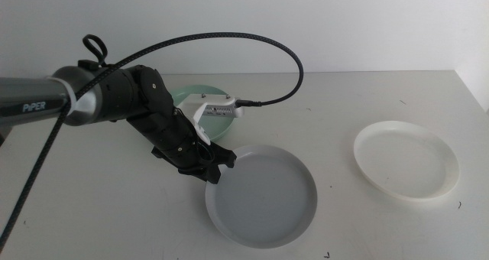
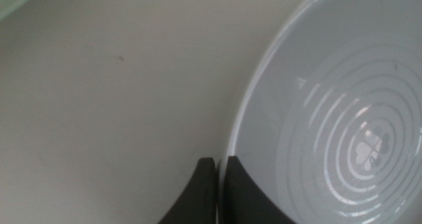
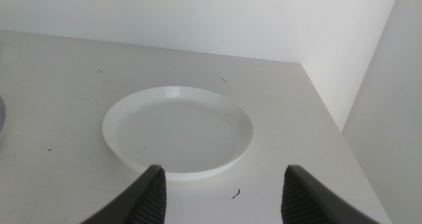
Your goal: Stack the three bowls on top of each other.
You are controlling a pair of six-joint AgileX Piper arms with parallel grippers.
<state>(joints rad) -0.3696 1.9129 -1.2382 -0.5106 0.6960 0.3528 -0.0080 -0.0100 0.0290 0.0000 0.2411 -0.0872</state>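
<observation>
Rim grip on the grey bowl

Left claw (image 1: 216, 166) is pinching the far-left rim of the pale grey bowl (image 1: 263, 196), its jaws nearly closed with the rim between them, as the left wrist view shows. The bowl is tilted, its gripped side raised off the desk (image 1: 92, 206), extending rightward from the claw. The mint green bowl (image 1: 218, 126) is lying just behind the left arm. Right claw (image 3: 223, 184) is hovering wide apart, holding nothing, near the white bowl (image 1: 406, 160), well to the right.
</observation>
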